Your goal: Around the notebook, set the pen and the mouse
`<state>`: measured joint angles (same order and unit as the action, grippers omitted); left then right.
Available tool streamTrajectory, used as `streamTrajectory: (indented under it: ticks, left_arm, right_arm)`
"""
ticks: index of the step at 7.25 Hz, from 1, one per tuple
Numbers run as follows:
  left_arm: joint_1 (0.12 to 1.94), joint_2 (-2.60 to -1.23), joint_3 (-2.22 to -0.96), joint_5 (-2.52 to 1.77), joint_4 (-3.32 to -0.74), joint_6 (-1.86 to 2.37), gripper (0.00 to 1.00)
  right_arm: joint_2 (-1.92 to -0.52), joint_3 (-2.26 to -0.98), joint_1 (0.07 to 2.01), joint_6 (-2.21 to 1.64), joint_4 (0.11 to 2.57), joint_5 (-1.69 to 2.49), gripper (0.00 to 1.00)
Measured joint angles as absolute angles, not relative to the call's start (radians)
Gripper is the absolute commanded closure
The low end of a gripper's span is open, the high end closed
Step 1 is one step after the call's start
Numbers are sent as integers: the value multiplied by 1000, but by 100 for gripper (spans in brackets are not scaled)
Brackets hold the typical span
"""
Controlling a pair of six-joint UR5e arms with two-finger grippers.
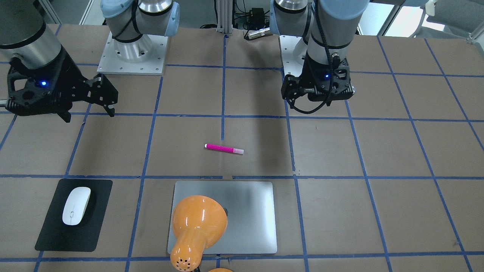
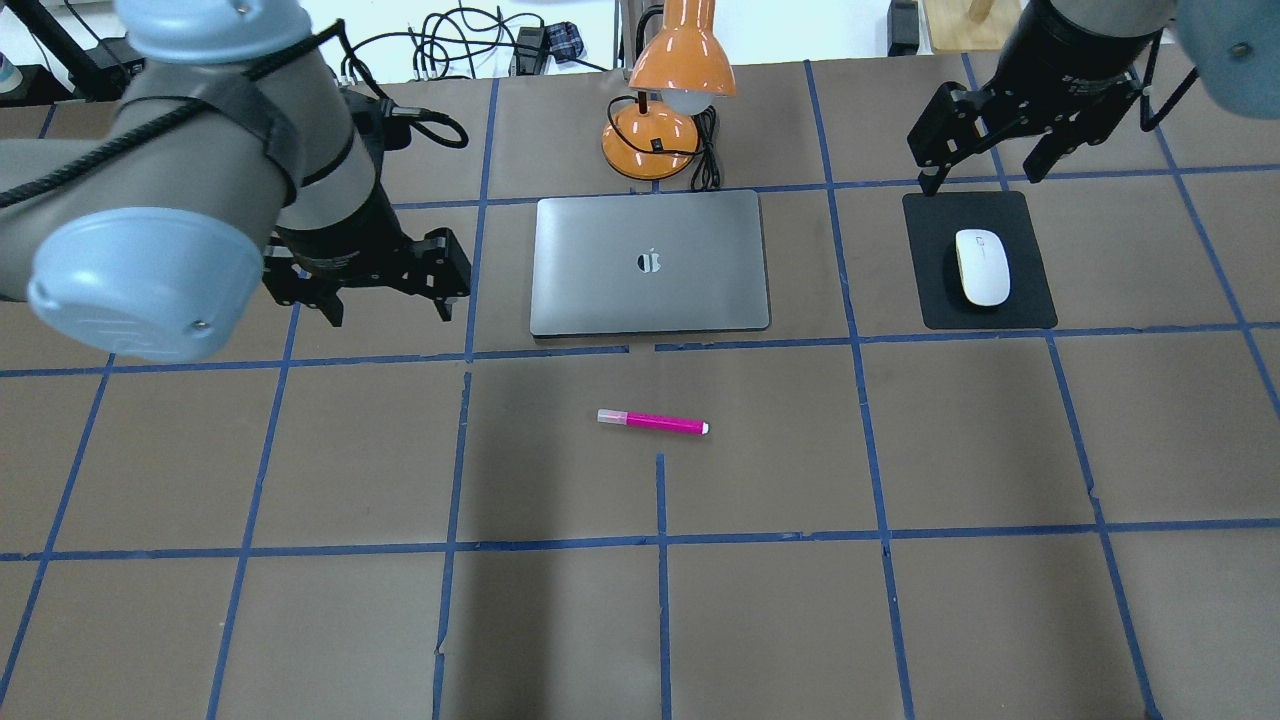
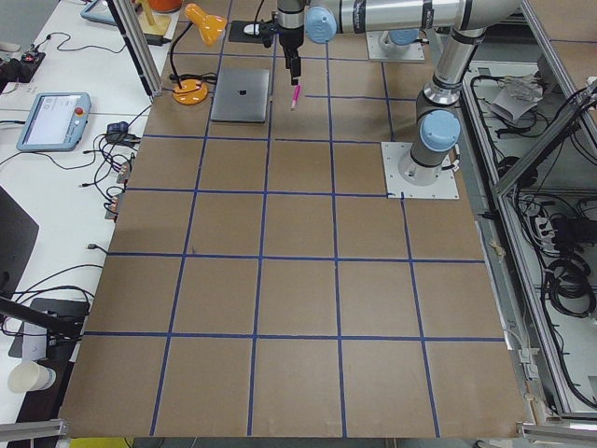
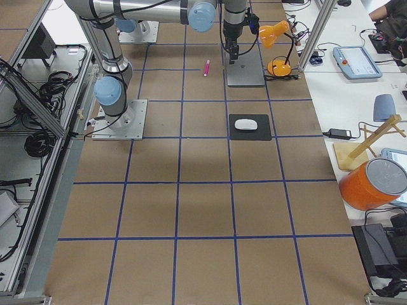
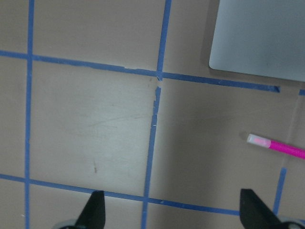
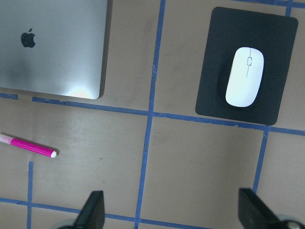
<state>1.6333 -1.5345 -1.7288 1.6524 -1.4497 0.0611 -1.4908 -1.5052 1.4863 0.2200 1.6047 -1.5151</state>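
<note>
Here, as for the pen: lies flat on the brown table, on the robot's side of the notebook, near its long edge but not touching it, almost parallel to that edge, with the pale cap toward the robot's left. As for the mouse: rests on a black mat at the robot's right of the notebook, well apart from it, with one blue tape line between. As for the left gripper: hangs above the table on the robot's side of the notebook, off its near left corner, with fingers spread wide and nothing between them; looks down, in its wrist view, on the pen at the right and one notebook corner at the top. As for the right gripper: hovers over the table on the robot's side of the black mat, short of the mouse, also spread wide and empty, not touching the mouse. As for the orange lamp: stands just beyond the notebook's far edge.
</note>
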Motion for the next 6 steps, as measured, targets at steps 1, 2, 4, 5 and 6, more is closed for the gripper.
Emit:
streamTrajectory:
  ticks: [1, 2, 4, 5, 6]
  left_arm:
    - [1591, -1522, -1695, 1646, -1494, -27, 0]
    - [1564, -1529, -1647, 1637, -1553, -63, 0]
    - [1547, -1547, -1585, 1611, -1603, -79, 0]
    - [1546, -1551, -1572, 1596, -1607, -76, 0]
    - [1545, -1551, -1566, 1589, -1607, -68, 0]
  right_arm:
    - [-1484, -1501, 1494, 215, 1607, -1519, 0]
    - [-1485, -1501, 1498, 210, 1606, -1522, 0]
    - [-1492, -1475, 1534, 160, 1596, -1532, 0]
    - [-1483, -1455, 1560, 142, 1588, -1557, 0]
    - [-1473, -1449, 1573, 136, 1581, -1575, 0]
